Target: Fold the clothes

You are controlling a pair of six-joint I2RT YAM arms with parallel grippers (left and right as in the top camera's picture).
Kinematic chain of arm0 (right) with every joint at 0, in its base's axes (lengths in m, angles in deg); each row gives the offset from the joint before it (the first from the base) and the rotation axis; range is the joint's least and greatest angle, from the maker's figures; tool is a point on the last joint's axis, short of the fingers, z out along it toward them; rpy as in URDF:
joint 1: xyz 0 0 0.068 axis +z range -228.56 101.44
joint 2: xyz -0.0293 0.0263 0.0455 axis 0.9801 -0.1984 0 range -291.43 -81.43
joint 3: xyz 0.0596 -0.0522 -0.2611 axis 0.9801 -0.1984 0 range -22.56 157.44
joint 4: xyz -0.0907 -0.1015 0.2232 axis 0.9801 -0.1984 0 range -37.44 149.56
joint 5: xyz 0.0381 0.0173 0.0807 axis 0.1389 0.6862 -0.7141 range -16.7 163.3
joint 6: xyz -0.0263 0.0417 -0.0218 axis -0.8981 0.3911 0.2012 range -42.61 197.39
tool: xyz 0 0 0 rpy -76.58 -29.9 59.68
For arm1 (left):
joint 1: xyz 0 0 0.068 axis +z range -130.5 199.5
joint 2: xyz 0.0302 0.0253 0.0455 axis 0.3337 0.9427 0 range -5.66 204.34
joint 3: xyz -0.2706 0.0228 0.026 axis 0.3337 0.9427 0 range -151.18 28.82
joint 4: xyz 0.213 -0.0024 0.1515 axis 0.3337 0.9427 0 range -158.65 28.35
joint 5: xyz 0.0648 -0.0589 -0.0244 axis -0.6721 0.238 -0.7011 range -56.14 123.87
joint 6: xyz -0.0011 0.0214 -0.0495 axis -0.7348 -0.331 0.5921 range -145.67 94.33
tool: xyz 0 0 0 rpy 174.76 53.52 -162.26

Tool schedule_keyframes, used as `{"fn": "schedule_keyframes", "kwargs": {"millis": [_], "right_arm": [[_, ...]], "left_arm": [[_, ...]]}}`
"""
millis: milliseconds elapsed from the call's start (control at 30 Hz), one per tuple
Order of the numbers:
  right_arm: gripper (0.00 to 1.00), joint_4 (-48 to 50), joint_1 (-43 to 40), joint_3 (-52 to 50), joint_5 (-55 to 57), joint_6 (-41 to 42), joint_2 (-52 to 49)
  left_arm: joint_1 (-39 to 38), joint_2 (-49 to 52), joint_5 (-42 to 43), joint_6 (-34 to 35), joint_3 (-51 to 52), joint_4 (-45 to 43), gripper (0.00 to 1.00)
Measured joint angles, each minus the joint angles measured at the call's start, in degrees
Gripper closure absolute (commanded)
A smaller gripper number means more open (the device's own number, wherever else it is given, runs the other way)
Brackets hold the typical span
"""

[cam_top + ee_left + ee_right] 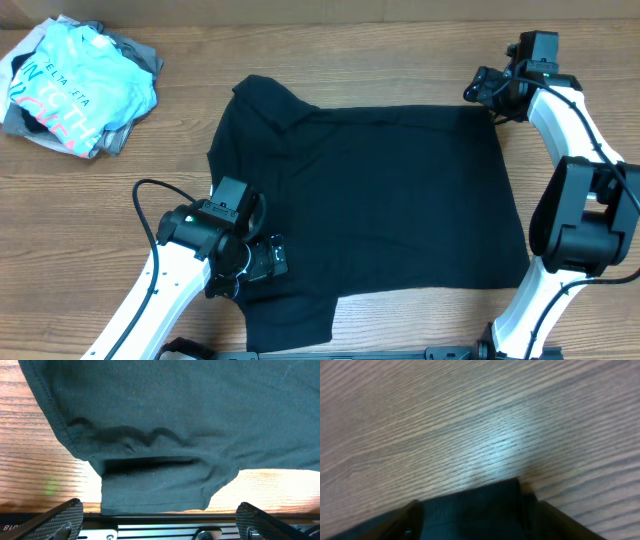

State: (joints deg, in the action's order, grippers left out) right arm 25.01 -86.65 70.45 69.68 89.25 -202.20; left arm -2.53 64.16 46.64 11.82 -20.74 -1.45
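The white left arm (160, 280) reaches up from the lower left, and its left gripper (160, 522) hovers over the sleeve edge of the plain black short-sleeved T-shirt (380, 200), jaws spread wide and holding nothing. The shirt lies flat across the middle of the frame. At the right, the right arm (575, 210) bends to the upper right corner of the shirt, where the right gripper (483, 92) has its fingers parted above the cloth and is not pinching it. All of this is on a brown wood-grain table (350, 50), with a crumpled light blue T-shirt (75, 85) on grey garments (140, 55) at upper left.

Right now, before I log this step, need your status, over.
Left pincer open by the sleeve. Right pincer open, above a hem corner. Black T-shirt flat, unfolded. Clothes pile apart, far left; nothing blocking.
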Motion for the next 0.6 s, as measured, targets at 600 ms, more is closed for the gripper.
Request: {"fn": "schedule_keyframes", "kwargs": {"millis": [600], "right_arm": [[0.51, -0.59, -0.02, 0.11, 3.06, -2.64, -4.46]], "left_arm": [[0.0, 0.0, -0.17, 0.0, 0.0, 0.0, 0.0]]}}
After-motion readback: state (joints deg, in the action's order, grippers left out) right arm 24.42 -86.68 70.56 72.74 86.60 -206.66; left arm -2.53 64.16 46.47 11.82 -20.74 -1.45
